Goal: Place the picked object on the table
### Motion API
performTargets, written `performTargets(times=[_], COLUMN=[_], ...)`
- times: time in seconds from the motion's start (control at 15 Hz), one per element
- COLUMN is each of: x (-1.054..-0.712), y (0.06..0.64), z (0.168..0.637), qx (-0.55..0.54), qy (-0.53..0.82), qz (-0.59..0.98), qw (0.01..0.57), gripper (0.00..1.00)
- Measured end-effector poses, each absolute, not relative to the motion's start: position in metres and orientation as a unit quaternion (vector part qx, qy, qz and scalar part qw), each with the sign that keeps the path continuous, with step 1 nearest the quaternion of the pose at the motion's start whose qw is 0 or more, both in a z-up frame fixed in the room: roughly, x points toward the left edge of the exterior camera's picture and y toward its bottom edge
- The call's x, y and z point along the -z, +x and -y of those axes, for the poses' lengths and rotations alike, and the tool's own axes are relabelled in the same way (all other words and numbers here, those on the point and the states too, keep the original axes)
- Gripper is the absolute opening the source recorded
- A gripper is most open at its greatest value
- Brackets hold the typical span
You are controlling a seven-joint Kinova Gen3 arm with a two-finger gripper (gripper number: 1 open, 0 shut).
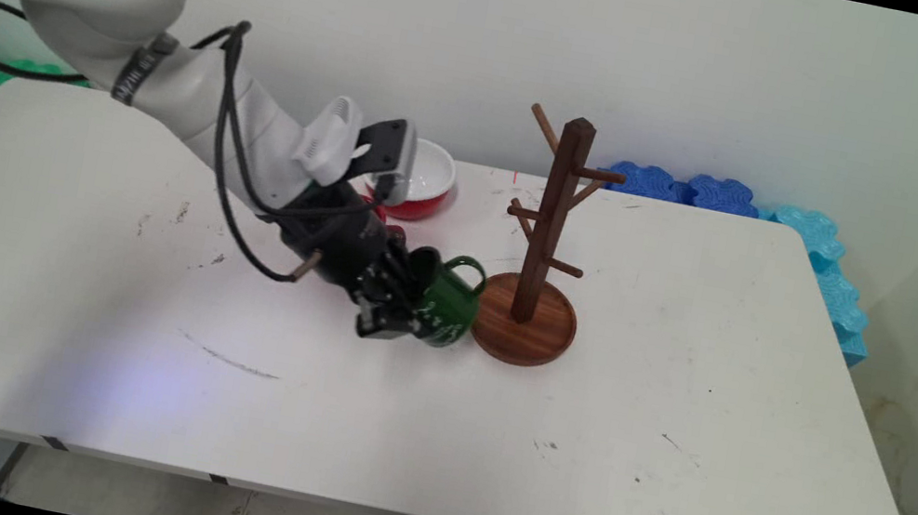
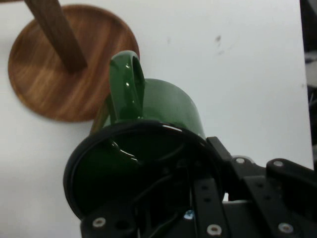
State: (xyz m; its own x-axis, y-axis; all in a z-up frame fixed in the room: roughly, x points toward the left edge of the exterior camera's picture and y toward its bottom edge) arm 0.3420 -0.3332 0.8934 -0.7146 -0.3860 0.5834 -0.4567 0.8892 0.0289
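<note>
The green mug (image 1: 449, 303) is gripped at its rim by the gripper (image 1: 403, 309), one finger inside and one outside, tilted with its handle up, low over the table (image 1: 678, 409) near the middle. It is held higher than the round base of the wooden mug tree (image 1: 544, 244). A red bowl (image 1: 421, 180) sits behind the arm. Open tabletop lies in front and to the right.

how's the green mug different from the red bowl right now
The green mug is tipped on its side, gripped at the rim by the tool, beside the wooden mug tree; the red bowl sits upright and untouched farther back. The mug has a handle and a dark inside; the bowl has none and is white inside. Both are glossy.
</note>
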Motion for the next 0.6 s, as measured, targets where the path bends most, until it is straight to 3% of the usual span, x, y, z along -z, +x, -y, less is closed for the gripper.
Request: performTargets(times=[0.6], x=[-0.896], y=[0.384], z=[0.321], qx=[-0.055], qy=[0.162], qz=[0.959], qw=[0.225], gripper=[0.0])
